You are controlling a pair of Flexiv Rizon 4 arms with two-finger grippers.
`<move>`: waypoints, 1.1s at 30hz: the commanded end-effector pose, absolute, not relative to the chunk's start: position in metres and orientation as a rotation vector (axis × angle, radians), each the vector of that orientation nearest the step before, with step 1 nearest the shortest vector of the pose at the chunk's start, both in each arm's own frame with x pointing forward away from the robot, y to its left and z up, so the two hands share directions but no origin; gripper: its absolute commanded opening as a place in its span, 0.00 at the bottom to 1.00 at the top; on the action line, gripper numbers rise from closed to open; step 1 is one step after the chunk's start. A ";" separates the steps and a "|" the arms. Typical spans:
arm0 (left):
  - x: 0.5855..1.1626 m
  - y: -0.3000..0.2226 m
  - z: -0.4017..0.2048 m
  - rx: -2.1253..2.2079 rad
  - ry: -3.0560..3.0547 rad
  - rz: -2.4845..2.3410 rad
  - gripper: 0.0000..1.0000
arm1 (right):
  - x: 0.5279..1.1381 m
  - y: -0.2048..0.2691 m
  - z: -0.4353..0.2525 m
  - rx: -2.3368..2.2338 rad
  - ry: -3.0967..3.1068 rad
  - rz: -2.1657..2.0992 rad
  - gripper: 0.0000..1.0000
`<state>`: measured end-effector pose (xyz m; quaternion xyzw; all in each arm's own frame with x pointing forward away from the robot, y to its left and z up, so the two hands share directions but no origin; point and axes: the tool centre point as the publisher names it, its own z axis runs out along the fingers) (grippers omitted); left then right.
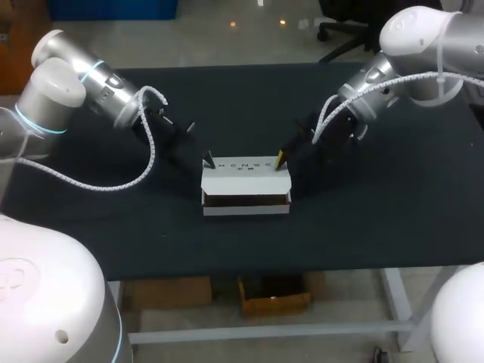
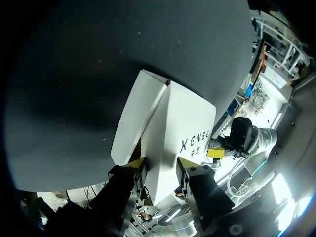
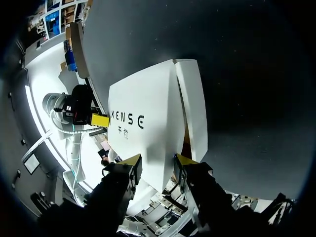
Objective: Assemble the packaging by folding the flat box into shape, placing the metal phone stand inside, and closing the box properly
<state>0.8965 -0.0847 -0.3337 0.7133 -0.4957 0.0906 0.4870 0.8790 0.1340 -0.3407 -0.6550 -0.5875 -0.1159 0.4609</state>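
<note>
Centrally, lettered white box, left tool, right tool at ends, grips unclear.

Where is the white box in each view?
Head view: white box at the middle of the dark table, left claw at its left end, right claw at its right end.
Left wrist view: box directly ahead of the left claw, running out to the right claw.
Right wrist view: box directly ahead of the right claw, running out to the left claw.
Shared landmark: the dark print on the box's top panel.
</note>
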 end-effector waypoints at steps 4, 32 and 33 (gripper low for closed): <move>0.899 -0.082 -0.338 1.729 -1.212 0.212 0.40 | 0.880 0.134 -0.346 -1.608 -1.440 -0.282 0.39; 0.871 -0.076 -0.337 1.751 -1.321 0.284 0.44 | 0.878 0.134 -0.352 -1.602 -1.442 -0.283 0.39; 0.869 -0.079 -0.335 1.755 -1.329 0.286 0.44 | 0.878 0.134 -0.352 -1.602 -1.442 -0.284 0.39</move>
